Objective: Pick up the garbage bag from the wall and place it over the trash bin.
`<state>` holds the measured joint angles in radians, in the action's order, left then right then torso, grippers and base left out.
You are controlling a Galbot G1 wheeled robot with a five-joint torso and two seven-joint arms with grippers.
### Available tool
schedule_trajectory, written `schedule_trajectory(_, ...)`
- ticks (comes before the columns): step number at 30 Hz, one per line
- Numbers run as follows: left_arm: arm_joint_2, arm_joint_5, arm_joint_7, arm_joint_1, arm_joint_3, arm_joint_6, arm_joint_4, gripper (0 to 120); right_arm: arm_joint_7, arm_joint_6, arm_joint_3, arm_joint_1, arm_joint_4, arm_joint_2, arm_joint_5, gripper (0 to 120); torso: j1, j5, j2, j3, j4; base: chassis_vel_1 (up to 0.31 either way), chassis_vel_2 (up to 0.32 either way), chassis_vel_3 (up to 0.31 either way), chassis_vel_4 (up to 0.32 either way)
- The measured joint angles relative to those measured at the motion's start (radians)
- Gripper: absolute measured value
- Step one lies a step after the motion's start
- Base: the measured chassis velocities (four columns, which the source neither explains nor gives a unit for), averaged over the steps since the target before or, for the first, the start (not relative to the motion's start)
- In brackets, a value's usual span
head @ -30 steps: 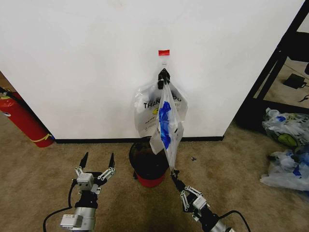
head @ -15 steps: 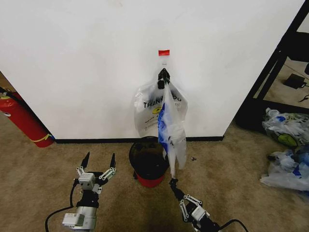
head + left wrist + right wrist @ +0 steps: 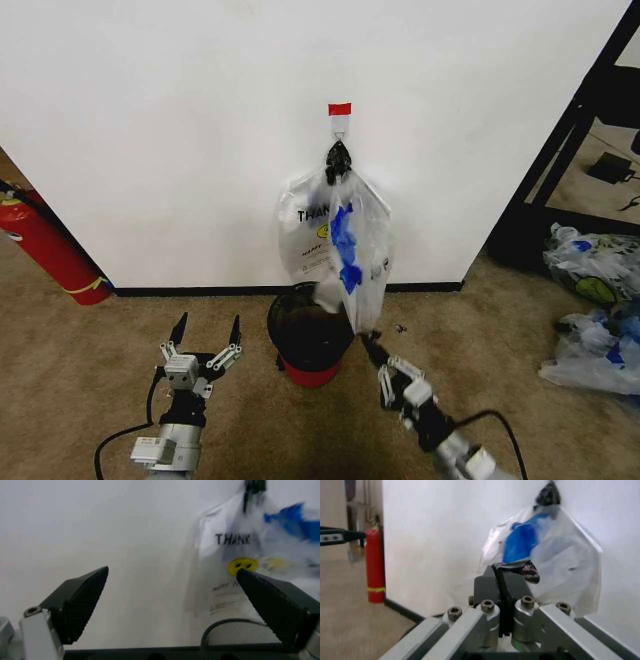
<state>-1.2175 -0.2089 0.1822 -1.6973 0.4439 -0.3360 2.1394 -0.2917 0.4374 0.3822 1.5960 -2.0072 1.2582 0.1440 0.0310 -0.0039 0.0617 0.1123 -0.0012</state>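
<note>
Plastic garbage bag [image 3: 352, 255] with blue strokes hangs from a hook [image 3: 340, 126] under red tape on the white wall [image 3: 180, 130], in front of a second "THANK" bag [image 3: 310, 235] and directly above the black mesh trash bin [image 3: 300, 335]. Right gripper [image 3: 371, 346], fingers pressed together, pinches the bag's bottom edge. Left gripper [image 3: 207, 331] hovers spread wide, holding nothing, left of the bin.

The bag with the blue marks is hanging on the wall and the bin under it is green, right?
Not quite. The garbage bag with blue strokes does hang on the wall, but the trash bin under it is black mesh with a red base, not green. The head view shows this.
</note>
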Motion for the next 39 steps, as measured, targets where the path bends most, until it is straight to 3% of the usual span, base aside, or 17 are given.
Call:
schedule_trajectory(4, 0.104, -0.124, 0.041, 0.045, -0.051, 0.142, 0.121, 100, 0.022, -0.045, -0.014, -0.026, -0.011, -0.029, 0.042, 0, 0.000, 0.0001, 0.000, 0.000, 0.0001, 0.000, 0.000, 0.000, 0.000)
schedule_trajectory(5, 0.154, -0.185, 0.064, 0.083, -0.070, 0.210, 0.165, 100, 0.023, -0.047, -0.014, -0.029, -0.012, -0.035, 0.040, 0, 0.000, 0.0001, 0.000, 0.000, -0.0001, 0.000, 0.000, 0.000, 0.000)
schedule_trajectory(6, 0.154, -0.185, 0.064, 0.083, -0.070, 0.210, 0.165, 100, 0.023, -0.047, -0.014, -0.029, -0.012, -0.035, 0.040, 0, 0.000, 0.0001, 0.000, 0.000, -0.0001, 0.000, 0.000, 0.000, 0.000)
schedule_trajectory(9, 0.304, -0.428, 0.150, 0.227, -0.105, 0.428, 0.276, 99, 0.024, -0.043, -0.017, -0.027, -0.010, -0.041, 0.000, 0, 0.000, -0.0001, 0.000, 0.000, -0.0008, 0.000, 0.000, 0.000, 0.000)
schedule_trajectory(11, 0.382, -0.567, 0.190, 0.306, -0.117, 0.523, 0.316, 98, 0.023, -0.037, -0.031, -0.038, 0.000, -0.042, -0.029, 0, 0.000, 0.0001, 0.000, 0.000, -0.0002, 0.000, 0.000, 0.000, 0.000)
schedule_trajectory(12, 0.382, -0.567, 0.190, 0.306, -0.117, 0.523, 0.316, 98, 0.023, -0.037, -0.031, -0.038, 0.000, -0.042, -0.029, 0, 0.000, 0.0001, 0.000, 0.000, -0.0002, 0.000, 0.000, 0.000, 0.000)
schedule_trajectory(13, 0.427, -0.645, 0.209, 0.365, -0.138, 0.569, 0.326, 98, 0.023, -0.032, -0.036, -0.042, 0.003, -0.042, -0.041, 0, 0.000, 0.0006, 0.000, 0.000, 0.0004, 0.000, 0.000, 0.000, 0.000)
schedule_trajectory(15, 0.499, -0.803, 0.249, 0.523, -0.234, 0.642, 0.323, 98, 0.023, -0.027, -0.038, -0.042, 0.004, -0.037, -0.052, 0, 0.000, -0.0002, 0.000, 0.000, 0.0005, 0.000, 0.000, 0.000, 0.000)
schedule_trajectory(17, 0.520, -0.879, 0.259, 0.651, -0.319, 0.667, 0.301, 98, 0.025, -0.027, -0.037, -0.039, 0.002, -0.034, -0.053, 0, 0.000, 0.0000, 0.000, 0.000, -0.0007, 0.000, 0.000, 0.000, 0.000)
schedule_trajectory(20, 0.523, -0.904, 0.250, 0.739, -0.397, 0.675, 0.267, 97, 0.028, -0.028, -0.032, -0.036, -0.002, -0.033, -0.053, 0, 0.000, 0.0005, 0.000, 0.000, -0.0008, 0.000, 0.000, 0.000, 0.000)
schedule_trajectory(22, 0.504, -0.906, 0.226, 0.857, -0.514, 0.680, 0.197, 96, 0.034, -0.033, -0.020, -0.029, -0.012, -0.036, -0.050, 0, 0.000, 0.0000, 0.000, 0.000, -0.0002, 0.000, 0.000, 0.000, 0.000)
schedule_trajectory(27, 0.456, -0.870, 0.195, 1.012, -0.688, 0.688, 0.061, 97, 0.039, -0.040, 0.001, -0.012, -0.029, -0.052, -0.034, 0, 0.000, 0.0004, 0.000, 0.000, -0.0004, 0.000, 0.000, 0.000, 0.000)
schedule_trajectory(34, 0.419, -0.855, 0.185, 1.110, -0.809, 0.682, -0.044, 97, 0.042, -0.041, 0.013, -0.008, -0.033, -0.058, -0.023, 0, 0.000, 0.0001, 0.000, 0.000, 0.0000, 0.000, 0.000, 0.000, 0.000)
schedule_trajectory(39, 0.397, -0.850, 0.185, 1.142, -0.840, 0.673, -0.083, 93, 0.042, -0.041, 0.017, -0.008, -0.027, -0.058, -0.019, 0, 0.000, 0.0002, 0.000, 0.000, -0.0002, 0.000, 0.000, 0.000, 0.000)
